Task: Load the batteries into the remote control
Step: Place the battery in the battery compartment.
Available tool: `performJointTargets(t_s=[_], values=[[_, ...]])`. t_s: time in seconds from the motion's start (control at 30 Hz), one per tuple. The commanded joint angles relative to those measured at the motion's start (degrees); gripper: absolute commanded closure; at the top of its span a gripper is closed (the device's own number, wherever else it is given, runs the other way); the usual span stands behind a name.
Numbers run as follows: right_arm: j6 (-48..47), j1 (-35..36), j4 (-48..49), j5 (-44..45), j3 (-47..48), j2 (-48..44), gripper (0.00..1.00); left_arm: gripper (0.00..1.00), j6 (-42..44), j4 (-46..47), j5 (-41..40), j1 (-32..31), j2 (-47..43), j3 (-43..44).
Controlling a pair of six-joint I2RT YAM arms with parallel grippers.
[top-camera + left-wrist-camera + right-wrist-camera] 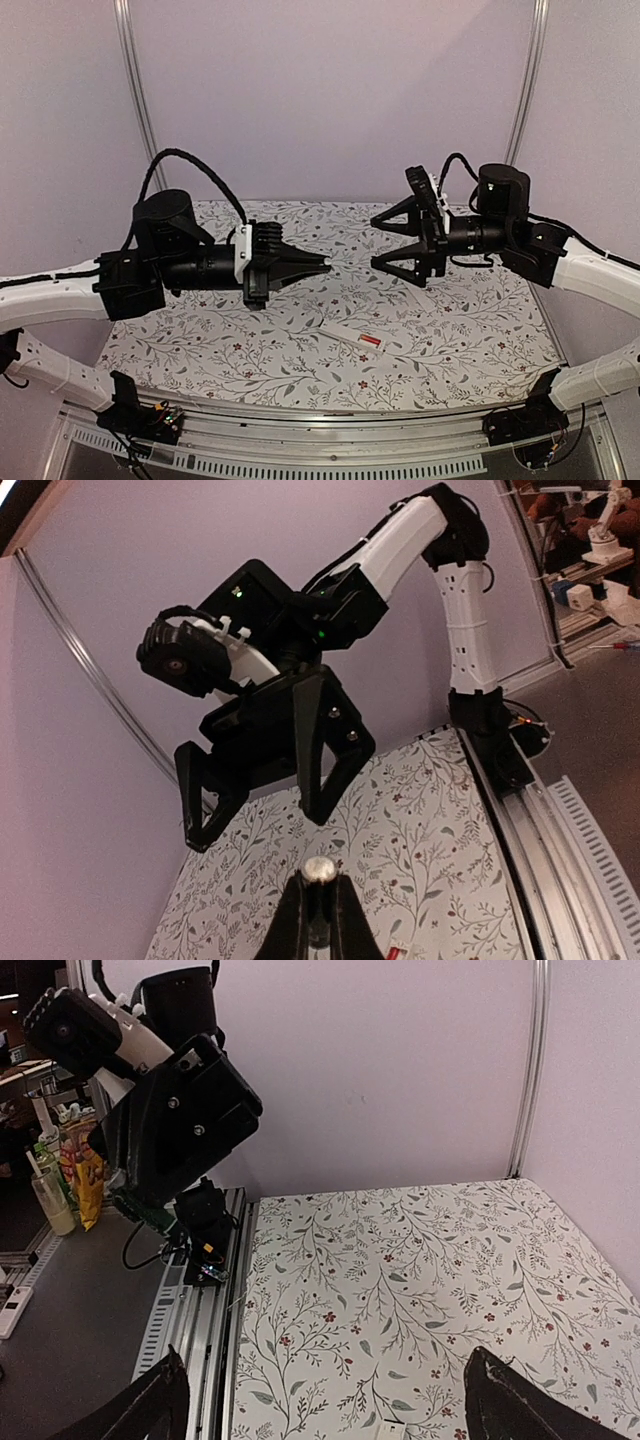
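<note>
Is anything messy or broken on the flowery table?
Nothing spilled or broken. The remote control lies slanted on the table, a red battery showing at one end. The left gripper pinches a small silver-tipped thing in the air.

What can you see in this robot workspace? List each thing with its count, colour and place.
remote control: one, white, lying on the cloth, front middle.
battery: one seen, red, at the remote's right end, apparently seated in it.
silver-tipped piece: one, pinched at the left gripper's tip; possibly a second battery.
tablecloth: one, white with a leafy floral print, covering the table.
back panels: pale lilac, behind the table.
rail: one, silver metal, along the near edge.
left gripper: one, black, shut, raised left of centre.
right gripper: one, black, open, raised, facing the left gripper.
</note>
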Motion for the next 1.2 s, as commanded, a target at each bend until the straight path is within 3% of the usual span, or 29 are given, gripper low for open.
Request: performJointTargets(t_s=[0.0, 0.2, 0.37, 0.67, 0.93, 1.17], values=[[-2.1, 0.3, -3.2, -1.1, -0.5, -2.4, 0.05, 1.0, 7.4, -5.1, -3.7, -4.7, 4.4, 4.1], [2.6, -2.6, -7.7, 9.8, -0.6, -2.3, 0.03, 1.0, 9.4, -8.8, -11.2, -5.1, 8.4, 4.6], [11.2, -9.5, -11.1, 8.1, -2.4, 1.3, 0.04, 1.0, 11.2, -16.0, -19.8, -5.6, 11.9, 5.7], [19.0, -11.6, -14.4, 14.6, -4.7, 5.7, 0.05, 1.0, 12.4, -22.8, -29.0, -7.3, 21.6, 8.9], [21.3, -12.0, -15.9, 17.9, -8.5, 4.5, 0.05, 1.0, 14.6, -28.8, -32.8, -8.0, 29.6, 14.2], [20.1, -12.3, -16.6, 16.7, -8.2, 3.2, 0.05, 1.0, 11.1, -30.1, -32.8, -7.9, 29.6, 14.9]])
